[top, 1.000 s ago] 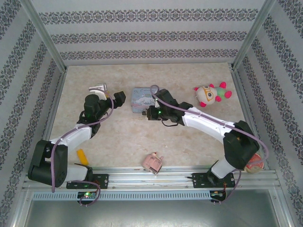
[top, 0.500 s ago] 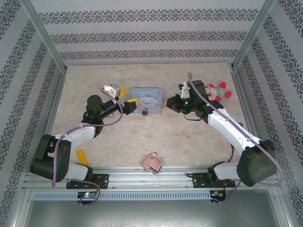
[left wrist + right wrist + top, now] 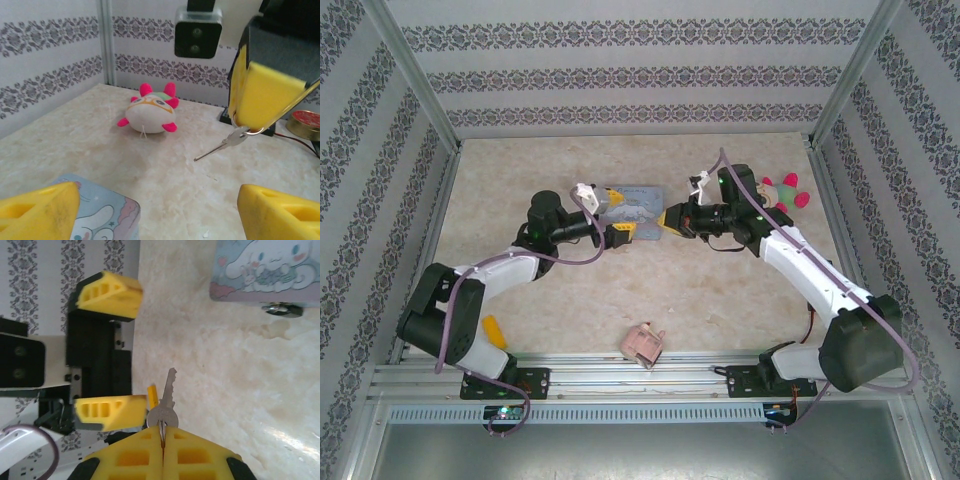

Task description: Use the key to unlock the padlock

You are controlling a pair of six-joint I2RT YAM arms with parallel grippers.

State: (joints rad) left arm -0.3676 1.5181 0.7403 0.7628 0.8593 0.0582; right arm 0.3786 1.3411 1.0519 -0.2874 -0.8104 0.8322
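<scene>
I am pinching the key (image 3: 167, 397) in my right gripper (image 3: 162, 439). Its yellow pads (image 3: 195, 457) are pressed flat together on the key's round head. The blade is sticking out past them towards my left gripper (image 3: 613, 215). I am holding the key in the air just off the right end of the blue tin (image 3: 260, 270), clear of the table (image 3: 215, 370).

My left jaws are standing wide apart with nothing between them. I am holding them high above the tin's left end. They are facing the key, which is near them but not touching.

The padlock (image 3: 282, 309) is lying on the table just beside one long edge of the tin. I cannot tell whether it is touching the tin.

A plush toy (image 3: 149, 112) is lying beyond the tin's right end, behind my right gripper. A pink block (image 3: 643, 345) is sitting well apart from the tin, towards my bases.
</scene>
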